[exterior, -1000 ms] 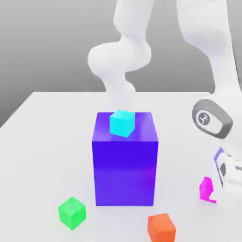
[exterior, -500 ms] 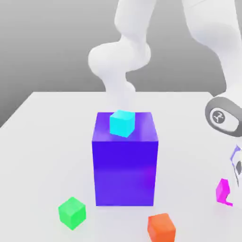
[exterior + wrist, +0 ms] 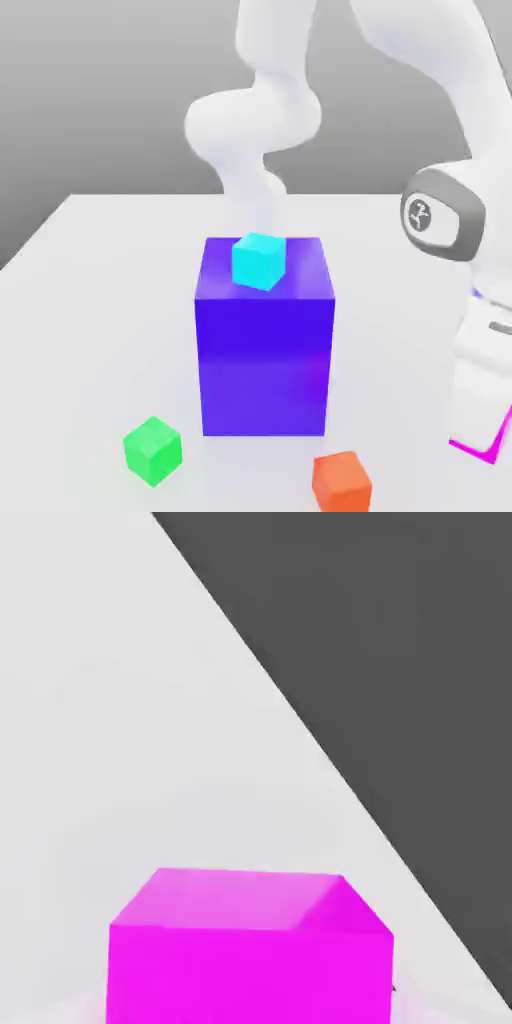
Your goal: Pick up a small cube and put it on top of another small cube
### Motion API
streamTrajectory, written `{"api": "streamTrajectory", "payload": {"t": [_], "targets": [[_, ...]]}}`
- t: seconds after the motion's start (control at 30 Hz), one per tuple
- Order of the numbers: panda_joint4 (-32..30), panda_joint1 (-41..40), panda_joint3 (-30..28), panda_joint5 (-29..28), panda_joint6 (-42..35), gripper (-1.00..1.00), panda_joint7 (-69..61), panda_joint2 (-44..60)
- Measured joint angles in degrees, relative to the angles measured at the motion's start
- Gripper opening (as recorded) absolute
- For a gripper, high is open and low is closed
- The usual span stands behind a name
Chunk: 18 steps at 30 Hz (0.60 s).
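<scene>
On your table (image 3: 100, 330), the cyan cube (image 3: 259, 262) rests on top of the big blue box (image 3: 264, 360). You have the green cube (image 3: 153, 451) near the box toward the exterior view's left, the orange cube (image 3: 342, 484) toward its right.

Your robot's arm (image 3: 253, 122) is a smooth, glossy white from end to end, built of thick, rounded tubes that swell into soft bulges at the joints and narrow between them, with pale grey shading along the curves. Near its lower end you have a dark grey band (image 3: 470, 215), shaped like a rounded frame around a white oval panel (image 3: 440, 222). On that panel you can see a small, round, dark grey badge (image 3: 419, 214) bearing a pale mark, too small for you to make out. Below it, your gripper (image 3: 482, 432) is white and blocky, with softened edges, a short dark grey slot (image 3: 501, 327) and a thin sliver of blue-violet (image 3: 477, 293) near the top.
</scene>
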Motion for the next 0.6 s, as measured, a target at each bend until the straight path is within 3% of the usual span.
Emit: {"api": "streamTrajectory", "payload": {"t": [0.6], "targets": [[-8.9, -14.91, -11.81, 12.13, -5.04, -1.0, 4.87, -1.73]]}}
